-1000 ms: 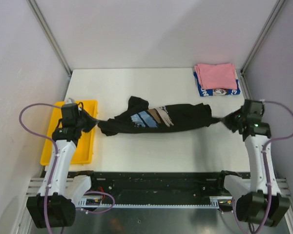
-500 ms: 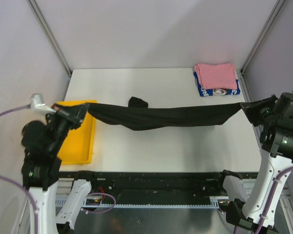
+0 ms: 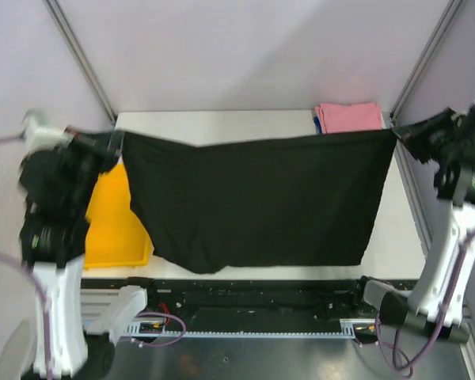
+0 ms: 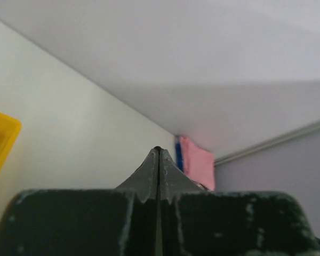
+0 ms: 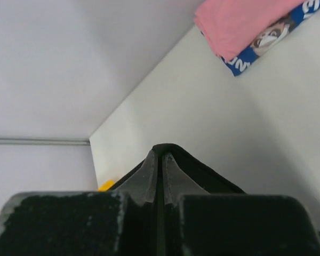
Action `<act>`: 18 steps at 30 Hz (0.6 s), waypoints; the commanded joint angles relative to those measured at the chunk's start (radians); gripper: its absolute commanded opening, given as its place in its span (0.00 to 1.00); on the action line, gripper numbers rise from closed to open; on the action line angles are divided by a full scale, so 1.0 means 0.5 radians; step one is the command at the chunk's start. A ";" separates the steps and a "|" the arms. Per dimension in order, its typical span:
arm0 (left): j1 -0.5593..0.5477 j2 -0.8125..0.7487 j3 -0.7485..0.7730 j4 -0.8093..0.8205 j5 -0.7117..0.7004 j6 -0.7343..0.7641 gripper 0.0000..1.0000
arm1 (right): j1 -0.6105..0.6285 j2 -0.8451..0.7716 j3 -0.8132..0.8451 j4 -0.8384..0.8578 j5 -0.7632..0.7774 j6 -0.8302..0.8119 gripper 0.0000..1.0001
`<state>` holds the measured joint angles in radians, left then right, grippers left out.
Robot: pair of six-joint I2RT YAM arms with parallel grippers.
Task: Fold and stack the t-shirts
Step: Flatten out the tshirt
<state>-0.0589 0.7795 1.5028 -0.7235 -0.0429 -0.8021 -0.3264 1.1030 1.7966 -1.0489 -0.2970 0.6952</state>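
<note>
A: Start big. What is under everything?
B: The white table (image 3: 222,123). Most of it is hidden from overhead, because the black t-shirt (image 3: 253,202) hangs in front of it like a curtain.
A: Spread out?
B: Yes, stretched wide between the 2 arms, its top edge nearly straight with a slight dip toward the left. The side facing the overhead camera is plain black. The bottom hem hangs near the table's front edge; I cannot tell whether it touches.
A: Next?
B: The yellow tray (image 3: 115,233) at the table's left side, partly behind the shirt's left edge.
A: And the other shirts?
B: The pink t-shirt (image 3: 350,115) lies folded at the far right corner, on top of the blue-and-white t-shirt (image 5: 245,60). Both are well behind the hanging cloth.
A: Now the grippers.
B: The left gripper (image 4: 158,156) is raised above the tray with its fingers pressed fully together, pinching the shirt's top left corner. The right gripper (image 5: 160,154) is raised off the table's right edge, equally tight; black cloth comes out just past its fingertips. So the shirt hangs between and below both.
</note>
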 commanded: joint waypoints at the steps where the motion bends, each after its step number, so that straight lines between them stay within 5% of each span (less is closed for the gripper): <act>1: -0.005 0.668 0.215 0.137 -0.180 0.125 0.00 | 0.134 0.417 -0.139 0.562 -0.001 -0.025 0.00; 6: 0.004 1.419 0.777 0.296 -0.080 0.196 0.00 | 0.309 0.922 0.209 0.896 0.040 0.075 0.00; 13: 0.197 2.171 2.207 0.414 0.302 0.005 0.00 | 0.232 1.487 1.281 0.974 -0.045 0.288 0.00; 15: 0.277 2.171 2.295 0.558 0.376 -0.097 0.00 | 0.143 1.462 1.298 1.088 -0.114 0.396 0.00; 18: 0.351 1.952 2.041 0.754 0.391 -0.140 0.00 | 0.046 1.337 1.095 1.213 -0.203 0.483 0.00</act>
<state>0.0494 1.9324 2.5290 -0.5556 0.1074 -0.8089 -0.2272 1.8721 2.3676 -0.5949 -0.3458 0.8444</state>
